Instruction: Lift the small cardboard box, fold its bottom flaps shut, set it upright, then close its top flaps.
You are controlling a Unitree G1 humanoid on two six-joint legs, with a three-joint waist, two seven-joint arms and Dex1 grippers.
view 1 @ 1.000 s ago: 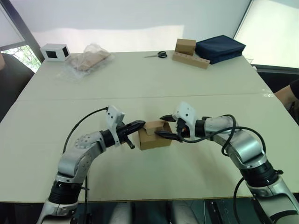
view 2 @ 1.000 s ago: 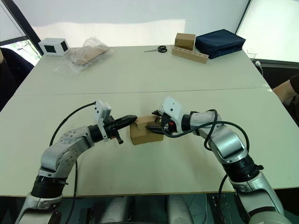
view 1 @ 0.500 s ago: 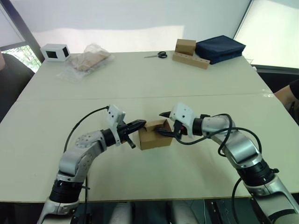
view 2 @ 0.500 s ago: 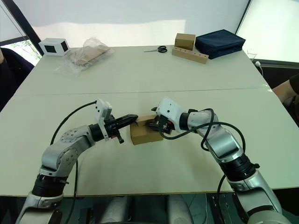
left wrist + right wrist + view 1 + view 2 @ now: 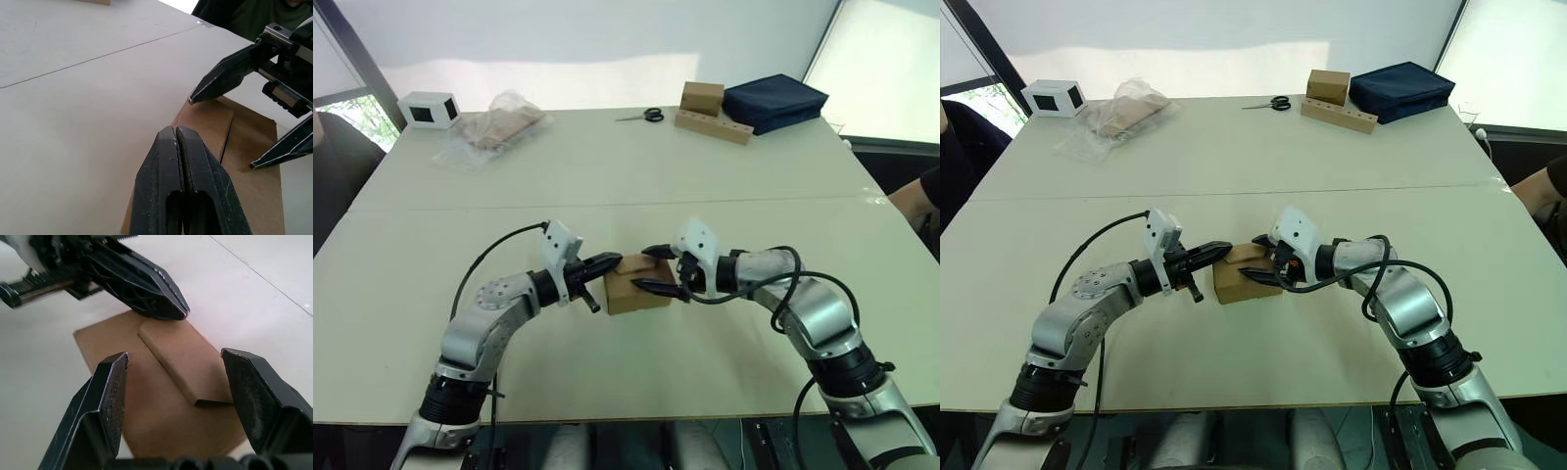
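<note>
Left gripper (image 5: pixel 611 262): we see its two black fingers pressed together, their tip resting against the left upper edge of the small cardboard box (image 5: pixel 636 290).
Right gripper (image 5: pixel 656 268): we see its fingers spread wide apart, one tip over the box's top at the far side, the other over it nearer the front; it clamps nothing.
Small cardboard box: we find it standing on the white table (image 5: pixel 705 196), near the front edge and between the two grippers.
Top flaps (image 5: pixel 181 357): in the right wrist view we see them folded down onto the box's top, one panel overlapping the other with a raised edge; the left gripper's closed tip sits at their far end.
Table seam: we note a thin line running across the table just beyond the box.
Far left: a white box with a dark window (image 5: pixel 429 108) and a crumpled clear plastic bag (image 5: pixel 494 127) holding something brown lie well apart from the box.
Far right: scissors (image 5: pixel 644 116), a brown cardboard cube on a long flat cardboard slab (image 5: pixel 710 110) and a dark blue fabric case (image 5: pixel 773 101) sit near the back edge.
</note>
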